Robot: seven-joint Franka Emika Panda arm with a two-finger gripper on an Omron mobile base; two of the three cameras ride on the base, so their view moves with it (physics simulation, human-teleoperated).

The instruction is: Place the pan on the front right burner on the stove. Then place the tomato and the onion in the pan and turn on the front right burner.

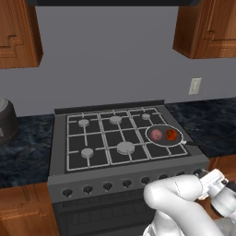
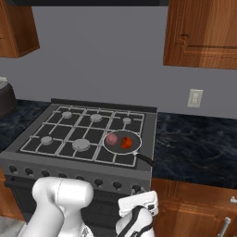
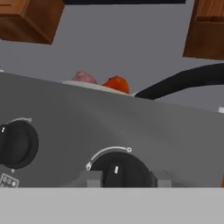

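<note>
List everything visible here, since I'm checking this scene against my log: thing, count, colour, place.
stove: one, dark grey, between counters.
burner caps: six, light grey, under grates.
knobs: black row, stove front.
pan: one, dark, on the front right burner.
tomato: one, red-orange, in pan, right.
onion: one, pinkish, in pan, left.
cabinets: brown wood, above and below.
outlet: one, white, wall.
gripper: one, fingertips either side of a knob.
</note>
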